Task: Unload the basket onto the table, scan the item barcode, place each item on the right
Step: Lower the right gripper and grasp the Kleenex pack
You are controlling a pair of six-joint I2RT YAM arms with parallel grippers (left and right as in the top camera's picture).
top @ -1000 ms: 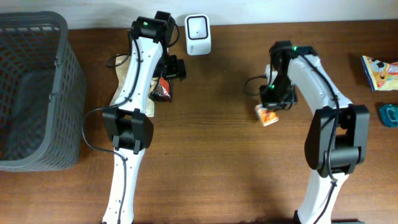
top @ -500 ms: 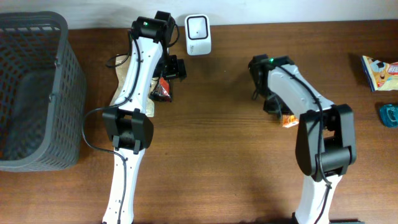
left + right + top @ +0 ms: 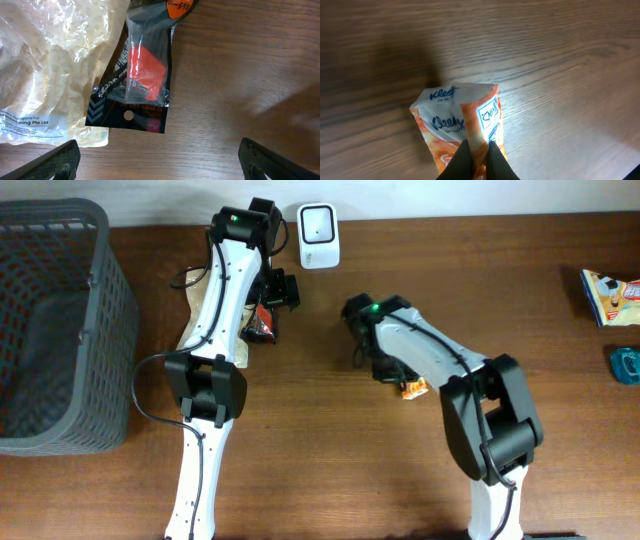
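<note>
An orange and white Kleenex tissue pack (image 3: 455, 125) hangs over the wood table, and my right gripper (image 3: 476, 145) is shut on its folded seam. From overhead the pack (image 3: 413, 388) peeks out beside the right gripper (image 3: 395, 372), near the table's middle. The white barcode scanner (image 3: 318, 235) stands at the back edge, up and to the left of it. My left gripper (image 3: 160, 162) is open over a black and red packet (image 3: 145, 75) that lies flat.
A crinkled clear plastic bag (image 3: 55, 65) lies beside the black packet. A grey mesh basket (image 3: 60, 330) fills the left end. At the far right lie a yellow snack packet (image 3: 610, 295) and a small teal object (image 3: 626, 365).
My right arm has swung left toward the table's middle, carrying the tissue pack with it. The left arm has not moved.
</note>
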